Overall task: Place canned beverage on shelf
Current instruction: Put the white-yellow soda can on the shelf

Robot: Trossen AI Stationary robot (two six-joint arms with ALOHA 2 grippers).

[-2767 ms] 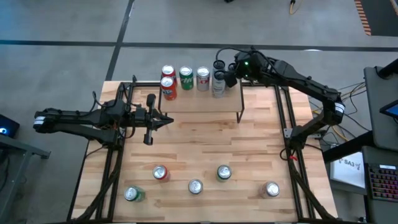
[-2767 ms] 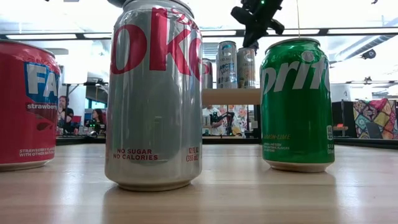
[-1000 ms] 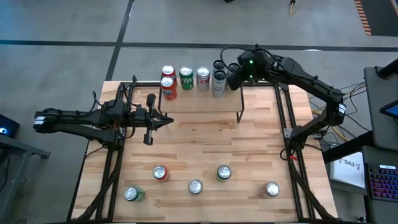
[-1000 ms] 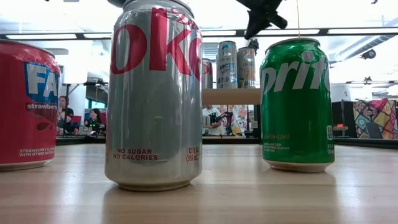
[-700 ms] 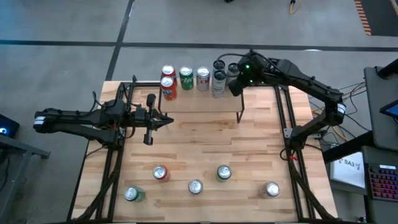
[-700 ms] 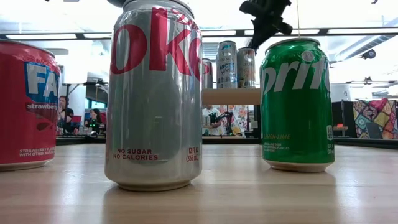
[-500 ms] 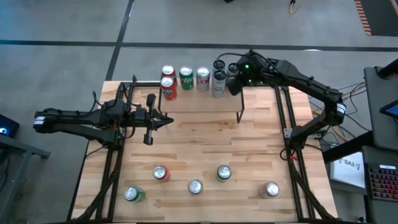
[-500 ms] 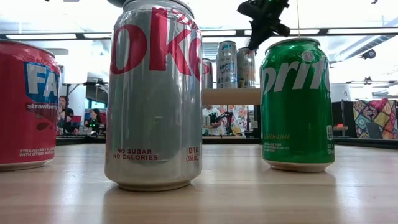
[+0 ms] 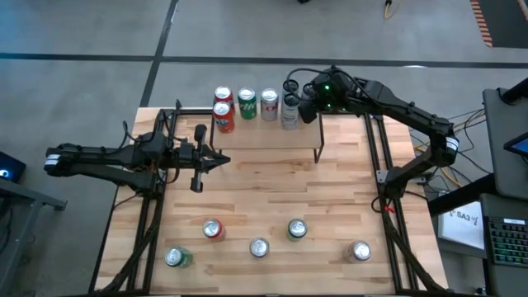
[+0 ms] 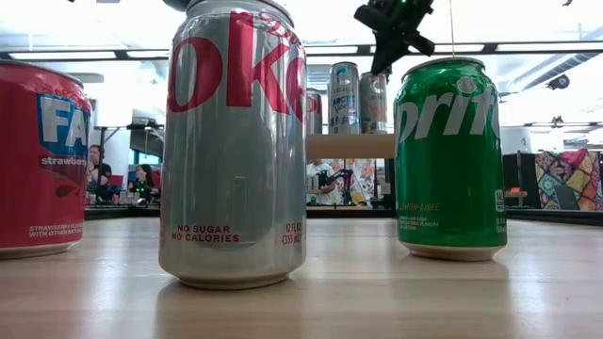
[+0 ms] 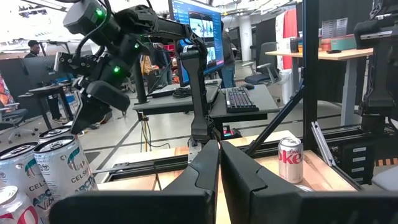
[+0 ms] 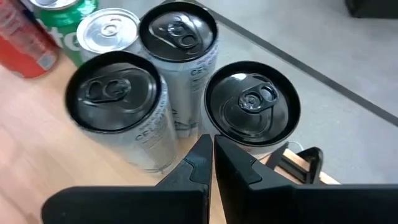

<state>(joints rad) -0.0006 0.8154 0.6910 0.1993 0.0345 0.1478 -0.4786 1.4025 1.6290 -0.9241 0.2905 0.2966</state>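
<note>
The shelf stands at the table's far middle and carries several upright cans: red ones, a green one, a silver one and black-topped white cans at its right end. My right gripper is shut and empty, slanting down just above those black-topped cans; in the low view it hangs over the shelf. My left gripper waits shut and level over the table's left half, holding nothing.
Several more cans stand along the table's near edge: red, green, silver, green, silver. Bare tabletop lies between them and the shelf. Black frame rails run along both sides.
My right gripper has sunk a little and drifted toward the table's near edge, closer over the black-topped cans at the shelf's right end. It stays shut. No can has moved.
</note>
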